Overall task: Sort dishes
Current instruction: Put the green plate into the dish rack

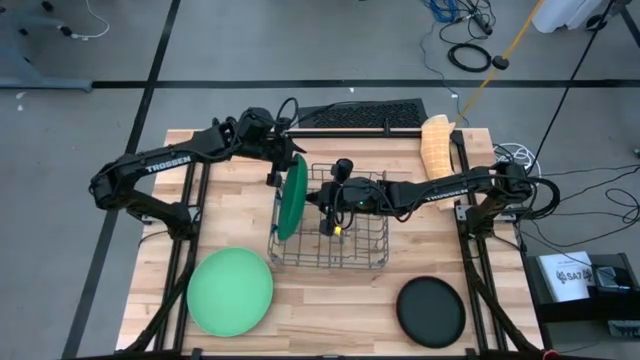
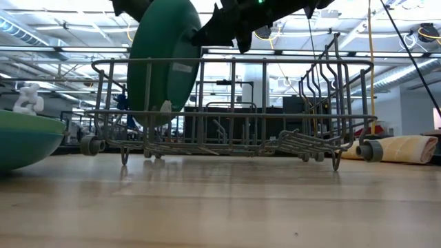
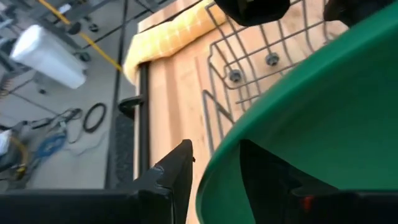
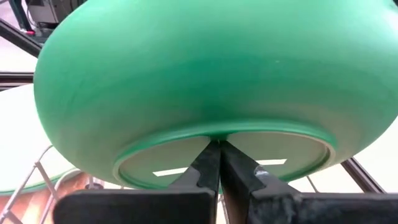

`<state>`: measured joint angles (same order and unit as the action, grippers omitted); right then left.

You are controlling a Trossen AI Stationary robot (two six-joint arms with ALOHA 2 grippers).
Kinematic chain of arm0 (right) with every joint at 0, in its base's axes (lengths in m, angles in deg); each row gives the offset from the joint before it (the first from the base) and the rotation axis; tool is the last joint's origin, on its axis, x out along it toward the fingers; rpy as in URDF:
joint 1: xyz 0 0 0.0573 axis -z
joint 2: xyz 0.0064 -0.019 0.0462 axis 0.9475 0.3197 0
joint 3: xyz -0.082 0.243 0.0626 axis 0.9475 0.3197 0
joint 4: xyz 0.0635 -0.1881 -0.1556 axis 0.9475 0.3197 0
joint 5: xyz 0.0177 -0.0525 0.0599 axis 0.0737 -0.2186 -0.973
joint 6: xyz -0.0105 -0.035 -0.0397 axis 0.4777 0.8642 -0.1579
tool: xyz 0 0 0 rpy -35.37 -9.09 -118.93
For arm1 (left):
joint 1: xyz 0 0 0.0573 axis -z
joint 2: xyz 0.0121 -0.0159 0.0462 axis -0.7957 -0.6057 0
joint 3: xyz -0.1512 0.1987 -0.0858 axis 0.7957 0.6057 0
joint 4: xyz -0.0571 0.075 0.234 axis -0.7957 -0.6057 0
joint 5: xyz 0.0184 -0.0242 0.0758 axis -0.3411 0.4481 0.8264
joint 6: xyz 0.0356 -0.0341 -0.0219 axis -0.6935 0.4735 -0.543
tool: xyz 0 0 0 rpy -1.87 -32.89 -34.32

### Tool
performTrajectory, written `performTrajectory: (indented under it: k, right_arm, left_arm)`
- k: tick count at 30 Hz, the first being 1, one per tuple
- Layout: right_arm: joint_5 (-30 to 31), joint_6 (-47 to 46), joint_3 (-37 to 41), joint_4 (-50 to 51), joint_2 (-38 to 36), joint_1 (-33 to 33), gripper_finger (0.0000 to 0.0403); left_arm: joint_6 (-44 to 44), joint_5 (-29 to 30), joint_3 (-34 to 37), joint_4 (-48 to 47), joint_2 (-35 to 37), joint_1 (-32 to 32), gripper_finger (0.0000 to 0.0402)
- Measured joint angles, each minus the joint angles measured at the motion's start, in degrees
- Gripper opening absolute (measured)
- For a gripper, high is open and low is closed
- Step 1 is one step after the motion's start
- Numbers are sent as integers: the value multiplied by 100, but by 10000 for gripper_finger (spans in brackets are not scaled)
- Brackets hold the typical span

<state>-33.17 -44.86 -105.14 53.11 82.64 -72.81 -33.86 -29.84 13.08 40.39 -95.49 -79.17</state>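
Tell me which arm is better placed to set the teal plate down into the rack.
The right. Its end effector already grips the upright teal-green plate by the foot ring on its underside at the rack's left end; the left end effector, fingers part open, is only around the plate's rim.

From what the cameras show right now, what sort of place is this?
Probably a robotics lab or workshop, not a kitchen. The wooden table stands on a grey floor strewn with cables. Level across the table, behind the wire dish rack, an open hall shows, with ceiling lights and equipment racks.
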Motion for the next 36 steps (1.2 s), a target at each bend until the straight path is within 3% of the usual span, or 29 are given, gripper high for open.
performTrajectory:
  k: [13, 22, 30, 36]
  right_arm:
    - [38, 36, 0, -20, -4, 2, 6]
    - [33, 37, 4, -80, -4, 2, 6]
    - [19, 37, 4, -317, 9, 2, 6]
    - [77, 59, 4, -304, 13, 16, 6]
  left_arm:
    - [876, 1145, 0, -308, 916, 345, 132]
    - [1491, 1177, -2, -558, 1444, 599, 132]
    - [1798, 1034, -4, -1311, 1189, 875, 132]
    - [2220, 1018, -4, -1311, 1268, 1031, 132]
